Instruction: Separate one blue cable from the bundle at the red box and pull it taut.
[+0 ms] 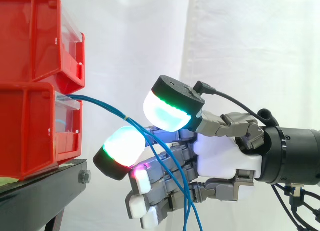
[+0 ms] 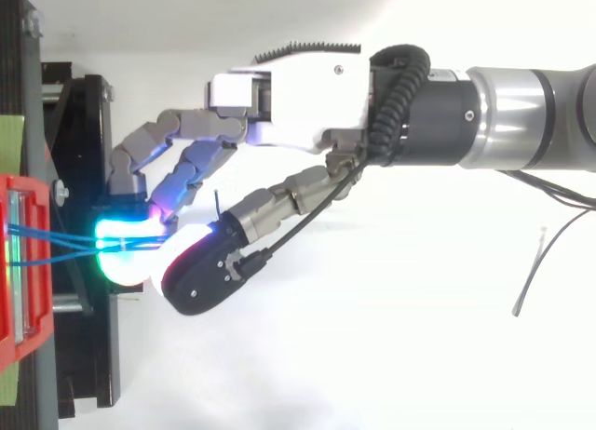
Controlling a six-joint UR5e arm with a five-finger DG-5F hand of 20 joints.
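A white curtain [image 1: 240,41] closes the scene behind the work. Farthest from the hand [image 1: 225,156], off its fingertips, we see two red bins [image 1: 30,131] stacked on a black stand [image 1: 45,186]. From above, the bin front [image 2: 23,262] lies just beyond the glowing fingertips.

The blue cables [image 1: 100,105] leave the front of the bins where the upper bin meets the lower one. They run toward the hand in a shallow downward arc. In the top view we see two strands [image 2: 56,236] leave the bin apart and converge at the fingertips.

The hand reaches in level from the arm side, its fingers bent toward the bins. Its grasp is narrow. The thumb pad [image 1: 167,113], lit green and cyan, sits above and on the palm side. A finger pad [image 1: 122,145] of the same glow sits below it and nearer the bins. The cables pass between these two pads, which we read as pinched together on them. From above, the cyan finger pad [image 2: 121,248] and the thumb pad [image 2: 177,253] meet where the strands end.

Past the pinch, the cables fan into several strands. These hang down in front of the palm and across the lower fingers, one of which glows magenta, and leave the side view at its bottom edge.
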